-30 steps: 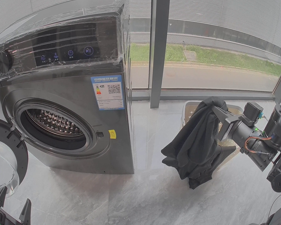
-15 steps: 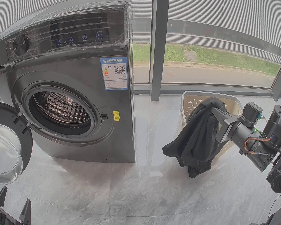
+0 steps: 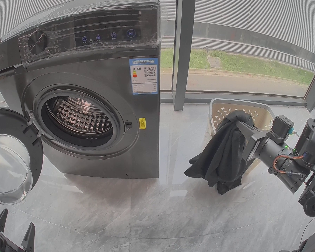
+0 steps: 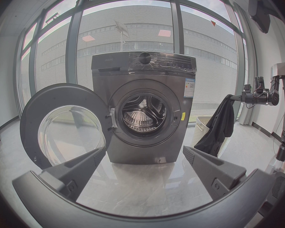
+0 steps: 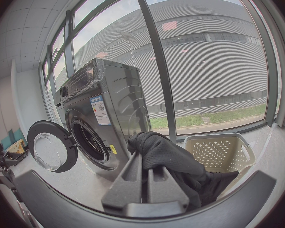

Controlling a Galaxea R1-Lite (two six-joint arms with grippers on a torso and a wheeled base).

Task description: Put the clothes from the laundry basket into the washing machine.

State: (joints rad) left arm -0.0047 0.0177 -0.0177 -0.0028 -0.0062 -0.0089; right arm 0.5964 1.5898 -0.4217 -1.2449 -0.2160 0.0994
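Pale marble floor (image 3: pixel 157 210) runs up to tall windows. On it, the grey washing machine (image 3: pixel 94 70) stands with its round door (image 3: pixel 10 151) swung wide and the drum facing the robot. The cream laundry basket (image 3: pixel 248 107) sits to the machine's right. The dark garment (image 3: pixel 224 151) hangs in front of the basket, its long axis vertical. The right gripper (image 3: pixel 240 126) is clenched on the garment's top fold. The left gripper (image 3: pixel 16 219) is low near the door, fingers spread, grasping nothing.

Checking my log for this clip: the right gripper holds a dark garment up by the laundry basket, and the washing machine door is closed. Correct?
Not quite: the washing machine door stands open with the drum exposed, as the head view shows. The right gripper does hold the dark garment up by the laundry basket.
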